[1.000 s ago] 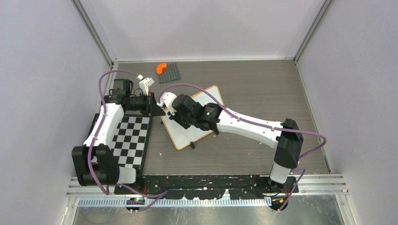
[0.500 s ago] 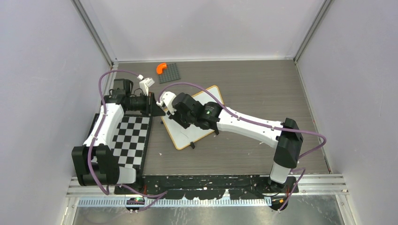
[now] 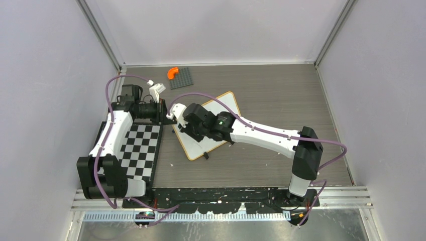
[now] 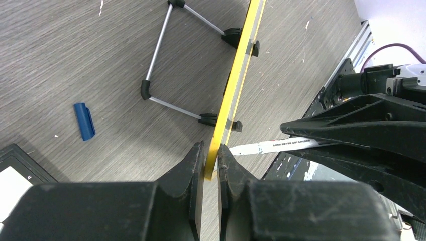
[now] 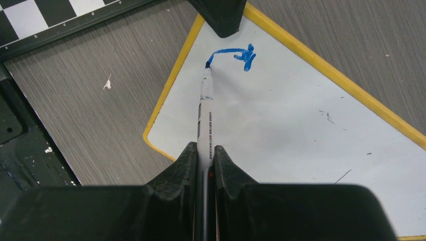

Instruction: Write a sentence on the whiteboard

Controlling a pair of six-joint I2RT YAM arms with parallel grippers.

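Note:
The whiteboard [image 3: 227, 104] lies tilted at the table's middle, and my right arm covers part of it. In the left wrist view its yellow edge [image 4: 240, 65] runs edge-on, and my left gripper [image 4: 211, 161] is shut on its near corner. My right gripper [image 5: 205, 150] is shut on a white marker [image 5: 205, 108], which also shows in the left wrist view [image 4: 271, 146]. The marker's tip touches the board at the end of a short blue stroke [image 5: 233, 53] near the corner held by the left gripper. Of the sentence only this stroke shows.
A black-and-white checkerboard mat [image 3: 140, 150] lies left of the board under my left arm. A dark grey studded plate [image 3: 182, 78] with an orange piece [image 3: 172, 73] sits at the back. A blue cap [image 4: 84, 120] and the board's wire stand [image 4: 160, 50] are on the table.
My right gripper has moved only slightly with the marker. The left arm has not moved.

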